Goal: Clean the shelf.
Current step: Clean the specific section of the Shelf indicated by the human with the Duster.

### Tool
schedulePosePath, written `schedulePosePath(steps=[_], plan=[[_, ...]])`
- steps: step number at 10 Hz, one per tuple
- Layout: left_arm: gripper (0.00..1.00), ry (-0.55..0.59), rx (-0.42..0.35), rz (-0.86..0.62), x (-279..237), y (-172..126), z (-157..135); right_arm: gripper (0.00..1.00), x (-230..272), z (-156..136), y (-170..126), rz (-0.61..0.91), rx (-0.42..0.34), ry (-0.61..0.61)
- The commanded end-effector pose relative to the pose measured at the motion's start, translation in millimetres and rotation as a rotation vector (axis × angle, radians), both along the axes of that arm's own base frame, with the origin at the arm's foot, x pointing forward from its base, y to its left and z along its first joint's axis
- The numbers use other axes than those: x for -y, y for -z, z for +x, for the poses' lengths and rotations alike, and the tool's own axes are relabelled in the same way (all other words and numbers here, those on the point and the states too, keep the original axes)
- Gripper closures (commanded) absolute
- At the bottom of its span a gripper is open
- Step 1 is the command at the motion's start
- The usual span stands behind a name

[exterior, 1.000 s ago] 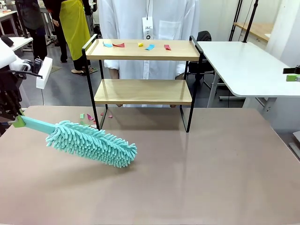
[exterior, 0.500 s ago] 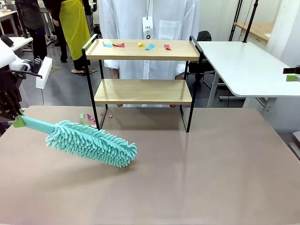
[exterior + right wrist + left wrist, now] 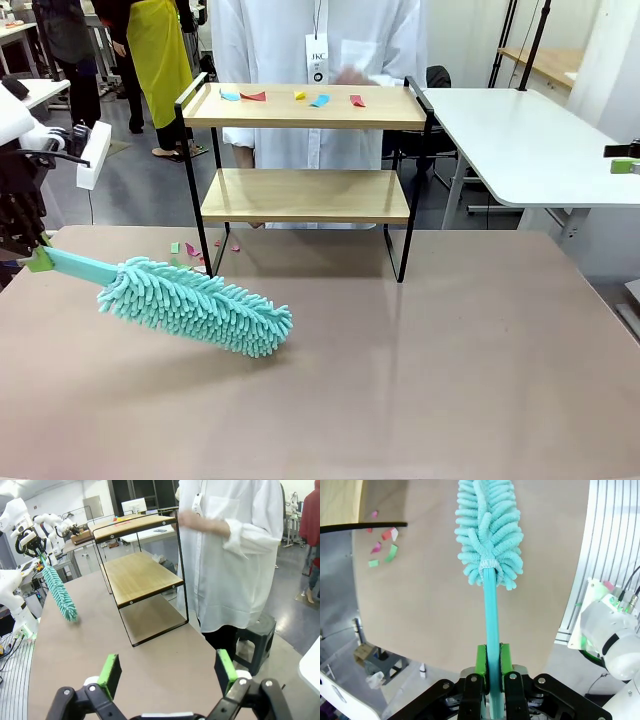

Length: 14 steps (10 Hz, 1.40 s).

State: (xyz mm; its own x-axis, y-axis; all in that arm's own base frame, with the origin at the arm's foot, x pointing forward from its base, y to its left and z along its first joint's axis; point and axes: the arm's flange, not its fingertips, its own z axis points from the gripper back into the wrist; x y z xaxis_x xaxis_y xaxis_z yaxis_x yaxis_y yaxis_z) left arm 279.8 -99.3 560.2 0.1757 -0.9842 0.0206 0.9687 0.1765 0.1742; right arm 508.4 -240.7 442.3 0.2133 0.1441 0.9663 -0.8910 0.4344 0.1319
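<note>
Tabletop (image 3: 450, 380) spreads beige before us, the shelf (image 3: 305, 195) standing at its far middle. Our left gripper (image 3: 490, 653) pinches the teal duster (image 3: 195, 305) by its handle, near left; our right gripper (image 3: 167, 672) gapes wide, empty. Coloured scraps (image 3: 318, 100) dot the shelf's top board. We cannot read the person's badge (image 3: 317, 58).

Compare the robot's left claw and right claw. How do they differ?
The left claw is shut; the right claw is open. The left claw grips a teal duster by its handle; the right claw holds nothing. Both are black with green pads.
</note>
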Motion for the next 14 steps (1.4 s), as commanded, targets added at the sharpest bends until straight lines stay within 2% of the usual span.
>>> schedulePosePath(steps=[1,14], plan=[[0.87,0.001,0.013,0.008,-3.4,-3.2,-0.6,0.0,-0.9,-0.2,-2.8,-0.006,0.003,-0.002],[0.87,0.001,0.013,0.008,-3.4,-3.2,-0.6,0.0,-0.9,-0.2,-2.8,-0.006,0.003,-0.002]])
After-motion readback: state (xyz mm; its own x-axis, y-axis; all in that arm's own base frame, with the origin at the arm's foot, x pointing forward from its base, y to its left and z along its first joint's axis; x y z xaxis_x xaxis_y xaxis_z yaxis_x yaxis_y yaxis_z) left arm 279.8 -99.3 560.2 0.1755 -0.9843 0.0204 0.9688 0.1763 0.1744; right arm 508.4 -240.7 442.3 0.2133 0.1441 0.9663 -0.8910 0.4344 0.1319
